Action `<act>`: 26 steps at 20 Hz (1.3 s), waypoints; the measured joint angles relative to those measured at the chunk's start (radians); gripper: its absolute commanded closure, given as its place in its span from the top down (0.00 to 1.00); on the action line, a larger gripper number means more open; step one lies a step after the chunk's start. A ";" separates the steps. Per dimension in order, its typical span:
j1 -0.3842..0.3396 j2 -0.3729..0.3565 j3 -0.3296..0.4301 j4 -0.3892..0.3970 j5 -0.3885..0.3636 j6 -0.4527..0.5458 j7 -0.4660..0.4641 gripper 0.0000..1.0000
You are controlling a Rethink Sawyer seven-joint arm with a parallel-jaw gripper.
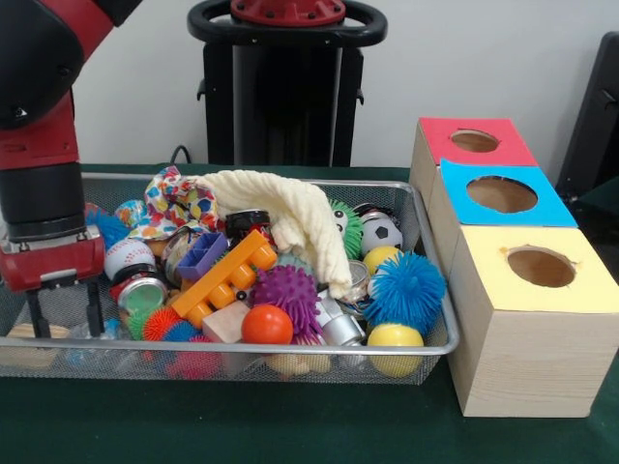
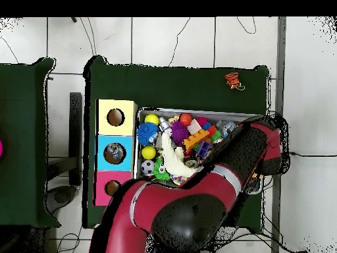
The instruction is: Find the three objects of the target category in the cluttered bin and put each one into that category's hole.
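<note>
Cluttered wire-mesh bin (image 1: 430, 253) sits on the green worktop (image 1: 242, 425), filled with toys: a cream cloth (image 1: 290, 217) draped over the middle of the heap, an orange building brick (image 1: 227, 277), a purple spiky ball (image 1: 287, 293), an orange ball (image 1: 267, 325), a blue spiky ball (image 1: 406, 288), two yellow balls (image 1: 395, 337) along the side nearest the boxes, a small football (image 1: 381, 233), a baseball (image 1: 128, 257) and several metal tins (image 1: 143, 292). Just beside the bin stand three wooden boxes, each with a round hole in its top: a red-topped box (image 1: 474, 142), a blue-topped box (image 1: 500, 194) and a yellow-topped box (image 1: 540, 268). The hand (image 1: 66, 311) hangs inside the bin at the end away from the boxes, its two dark fingers (image 1: 94, 307) pointing down with a gap between them and nothing held. From overhead, the red and black arm (image 2: 230, 174) reaches across the bin's corner, covering part of it.
</note>
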 measured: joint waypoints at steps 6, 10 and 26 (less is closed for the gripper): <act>-0.025 -0.012 0.027 0.000 0.006 -0.054 0.000 1.00; -0.062 -0.026 0.069 0.001 0.025 -0.102 0.000 1.00; -0.081 -0.033 0.093 0.001 0.025 -0.174 0.000 0.00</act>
